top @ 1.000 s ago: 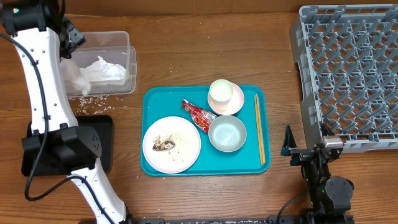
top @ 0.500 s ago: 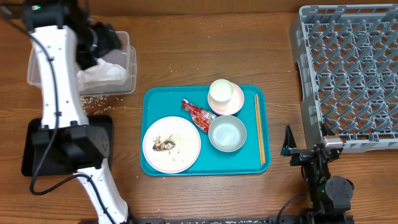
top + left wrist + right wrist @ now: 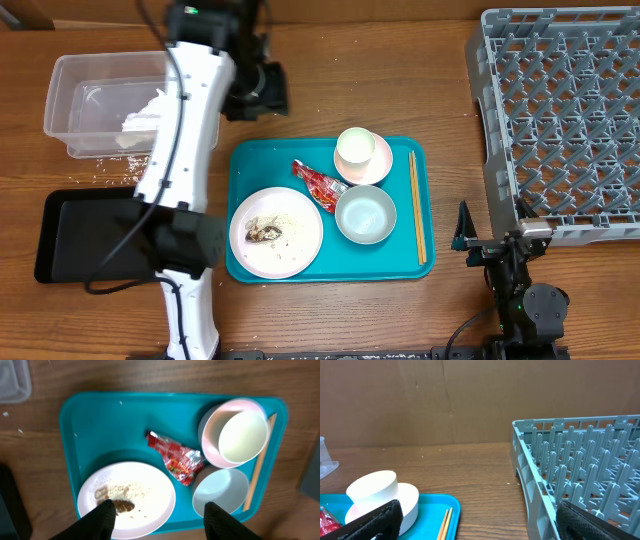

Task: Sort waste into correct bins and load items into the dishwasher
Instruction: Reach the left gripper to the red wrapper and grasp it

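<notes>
The wooden tabletop had a broad bare band along its far side, running from the clear tub to the dish rack. The grey dish rack filled the right end. A strip of open wood lay between its left wall and the teal tray, which sat mid-table, square to the front edge. The shallow black tray lay at the left front, partly under the left arm. The clear tub stood behind it and held the crumpled tissue. Loose rice grains dotted the wood between the two.

On the teal tray, the plate took the near-left corner and carried the food scraps. One bowl sat just to its right, and the other bowl, pink at its rim, sat behind that. The chopsticks lay along the tray's right edge. The red wrapper lay between the plate and the bowls.

The left arm rose from the front-left, its white link slanting over the black tray and past the tub's right end. Its wrist was turned right, over bare wood just beyond the teal tray's far-left corner. Its fingertips stood apart, the left jaws released and gripping nothing. The right arm sat low at the front edge between the teal tray and the rack, aimed level toward the far side. The right jaws were spread wide and empty.
</notes>
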`<control>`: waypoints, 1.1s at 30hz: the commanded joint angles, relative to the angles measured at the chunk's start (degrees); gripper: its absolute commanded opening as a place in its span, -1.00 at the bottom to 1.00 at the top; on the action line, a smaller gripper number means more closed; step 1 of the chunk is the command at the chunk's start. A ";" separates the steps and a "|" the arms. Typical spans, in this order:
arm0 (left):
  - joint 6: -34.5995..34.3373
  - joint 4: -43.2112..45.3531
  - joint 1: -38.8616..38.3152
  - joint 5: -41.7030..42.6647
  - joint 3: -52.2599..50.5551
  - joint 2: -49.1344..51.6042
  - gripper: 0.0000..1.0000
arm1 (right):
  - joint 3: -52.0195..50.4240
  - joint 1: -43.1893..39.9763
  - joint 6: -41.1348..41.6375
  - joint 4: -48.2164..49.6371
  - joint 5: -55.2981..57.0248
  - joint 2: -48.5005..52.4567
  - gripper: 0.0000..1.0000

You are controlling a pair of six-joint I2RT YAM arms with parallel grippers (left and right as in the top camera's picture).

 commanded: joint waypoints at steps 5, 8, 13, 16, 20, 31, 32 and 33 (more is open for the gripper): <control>-15.93 3.69 -6.40 -10.45 -13.75 -0.37 0.11 | -0.59 -0.22 -0.37 0.33 0.55 -0.52 1.00; -17.35 8.90 -6.86 -7.63 -19.91 -0.37 0.12 | -0.59 -0.22 -0.37 0.33 0.55 -0.52 1.00; -20.87 19.06 -6.91 -4.42 -29.88 -0.37 0.18 | -0.59 -0.22 -0.37 0.33 0.55 -0.52 1.00; -22.97 24.94 -6.91 -2.86 -34.36 -0.37 0.19 | -0.59 -0.22 -0.37 0.33 0.55 -0.52 1.00; -26.01 31.04 -6.91 -2.05 -38.86 -0.37 0.23 | -0.59 -0.22 -0.37 0.33 0.55 -0.52 1.00; -25.99 36.63 -6.80 -2.80 -43.23 -0.37 0.12 | -0.59 -0.22 -0.37 0.33 0.55 -0.52 1.00; -25.99 36.81 -6.80 -2.80 -43.23 -0.37 0.08 | -0.59 -0.22 -0.37 0.33 0.55 -0.52 1.00; -25.99 37.05 -6.80 -2.95 -43.25 -0.37 0.00 | -0.59 -0.22 -0.37 0.33 0.55 -0.52 1.00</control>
